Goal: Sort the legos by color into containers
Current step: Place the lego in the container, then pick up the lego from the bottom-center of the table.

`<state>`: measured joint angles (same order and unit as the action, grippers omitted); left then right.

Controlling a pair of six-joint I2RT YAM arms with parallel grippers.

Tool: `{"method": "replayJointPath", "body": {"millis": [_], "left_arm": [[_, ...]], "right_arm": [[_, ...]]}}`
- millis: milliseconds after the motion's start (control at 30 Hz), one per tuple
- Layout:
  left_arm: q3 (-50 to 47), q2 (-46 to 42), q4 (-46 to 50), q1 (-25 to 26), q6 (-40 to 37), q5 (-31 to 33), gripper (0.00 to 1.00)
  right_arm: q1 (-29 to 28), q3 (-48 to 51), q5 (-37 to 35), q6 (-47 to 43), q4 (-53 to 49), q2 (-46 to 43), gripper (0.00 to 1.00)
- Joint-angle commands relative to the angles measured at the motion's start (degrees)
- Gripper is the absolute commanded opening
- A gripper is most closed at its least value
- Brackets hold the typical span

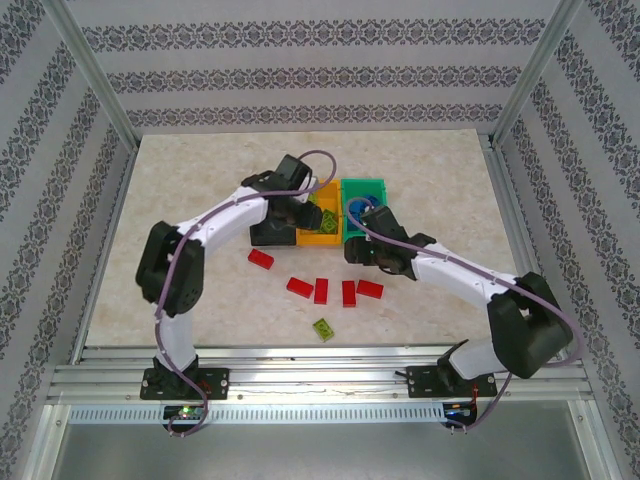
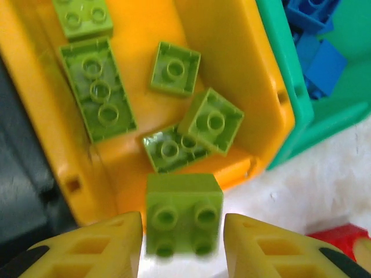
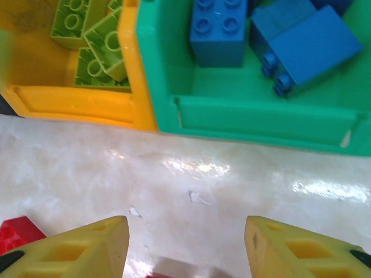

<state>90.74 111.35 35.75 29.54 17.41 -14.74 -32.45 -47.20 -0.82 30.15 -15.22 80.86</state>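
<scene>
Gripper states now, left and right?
Left gripper: lime brick between jaws; gripped or released, cannot tell.
Right gripper: open, empty.

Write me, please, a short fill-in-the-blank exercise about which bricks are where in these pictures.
1. The orange bin holds only ___ bricks.
2. The green bin holds only ___ bricks.
3. In the top view, five ___ bricks lie loose on the table.
Missing words: lime green; blue; red.
</scene>
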Motion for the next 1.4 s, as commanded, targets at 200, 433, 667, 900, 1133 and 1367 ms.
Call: {"method": "replayJointPath", "body": {"millis": [200, 433, 667, 900, 1133, 1367], "left_arm": [[25.85, 14.48, 13.93, -0.53, -5.32, 2.90, 0.43], [20.78, 9.79, 9.98, -0.53, -3.78, 0.99, 0.63], [5.53, 0.05, 0.98, -1.38, -0.96, -0.68, 0.66], [-8.08, -9.06, -8.46, -3.26, 2.33, -1.08, 0.66], [-14.23, -13.43, -11.55, -3.90, 3.07, -0.03, 0.68], [-17.71, -15.05, -12.68, -4.21, 3.77, 0.04, 0.69]], "right_arm": [[1.71, 4.54, 1.21, 1.30, -2.34, -6.44, 0.57], [-2.56, 6.77, 5.00, 3.24, -2.51, -9.05, 0.57], [-14.80, 4.57, 10.03, 1.29, -4.85, -5.15, 0.57], [-25.96, 0.98, 7.34, -0.36, -10.78, 0.46, 0.58], [-30.25, -1.85, 5.31, -0.22, -12.47, 5.58, 0.58], [-32.30, -5.64, 3.67, 0.17, -14.00, 11.62, 0.58]]}}
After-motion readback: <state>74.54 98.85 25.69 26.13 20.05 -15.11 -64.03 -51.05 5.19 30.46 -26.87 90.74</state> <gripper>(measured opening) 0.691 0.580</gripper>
